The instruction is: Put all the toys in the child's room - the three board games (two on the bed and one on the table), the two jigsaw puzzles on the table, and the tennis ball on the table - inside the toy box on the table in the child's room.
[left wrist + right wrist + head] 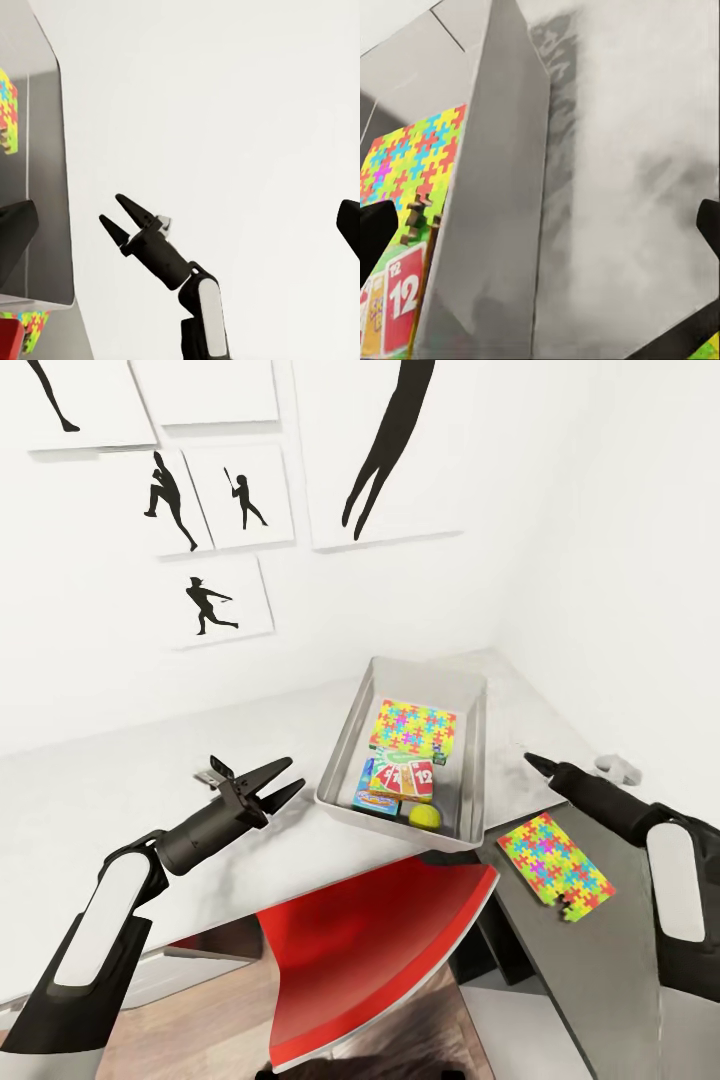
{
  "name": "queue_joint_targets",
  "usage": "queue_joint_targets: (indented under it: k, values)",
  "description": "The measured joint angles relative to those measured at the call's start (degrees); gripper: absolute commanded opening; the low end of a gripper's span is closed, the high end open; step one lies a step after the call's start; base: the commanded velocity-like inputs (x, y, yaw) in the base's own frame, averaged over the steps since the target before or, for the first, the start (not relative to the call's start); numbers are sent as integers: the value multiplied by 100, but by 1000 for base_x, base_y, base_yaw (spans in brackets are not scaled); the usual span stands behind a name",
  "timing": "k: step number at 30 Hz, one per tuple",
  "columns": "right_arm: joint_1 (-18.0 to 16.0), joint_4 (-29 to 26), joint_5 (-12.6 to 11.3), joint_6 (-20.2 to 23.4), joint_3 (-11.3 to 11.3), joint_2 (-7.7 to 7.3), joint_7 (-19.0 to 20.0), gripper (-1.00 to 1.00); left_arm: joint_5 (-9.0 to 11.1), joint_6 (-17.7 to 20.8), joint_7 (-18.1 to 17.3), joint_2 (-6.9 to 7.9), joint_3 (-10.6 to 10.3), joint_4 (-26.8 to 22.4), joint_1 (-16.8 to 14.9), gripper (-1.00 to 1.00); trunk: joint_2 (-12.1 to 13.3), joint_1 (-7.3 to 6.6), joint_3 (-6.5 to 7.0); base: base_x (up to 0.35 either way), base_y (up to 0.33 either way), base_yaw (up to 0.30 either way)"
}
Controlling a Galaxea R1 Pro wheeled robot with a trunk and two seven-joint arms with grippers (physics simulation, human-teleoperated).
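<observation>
The light grey toy box [345,755] stands on the table [120,810]. Inside it lie one jigsaw puzzle [413,726], stacked board games [400,780] and the tennis ball [425,816]. A second jigsaw puzzle [553,865] lies flat on the dark grey desk section, right of the box. My left gripper [296,772] hovers open just left of the box, pointing at it. Right of the box, above the table, my right gripper [537,763] is open and empty; it also appears in the left wrist view [120,210]. The right wrist view faces the box's outer wall [502,187].
A red chair [370,940] is tucked under the table in front of the box. Close behind the table, white walls carry black silhouette pictures [215,600]. A small pale grey camera mount sits on my right gripper.
</observation>
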Motion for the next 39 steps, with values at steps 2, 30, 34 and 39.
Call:
queue_joint_targets:
  k: [2,30,34,39]
  values:
    - [159,-29,-7,18,-76,-124,51,100,0,1,-1,-2,-1,-2,0,100,0,0,0,0,0,-33]
    - [947,-150,-198,843,-693,-624,280,100,11,37,0,-12,-17,-17,-58,100,0,0,25,0,0,-237]
    - [950,-152,-200,851,-689,-618,281,100,11,45,-3,-8,-17,-17,-62,100,0,0,34,0,0,-280]
    - [959,-157,-201,860,-686,-611,285,100,12,59,-4,-8,-17,-18,-68,100,0,0,46,0,0,-281]
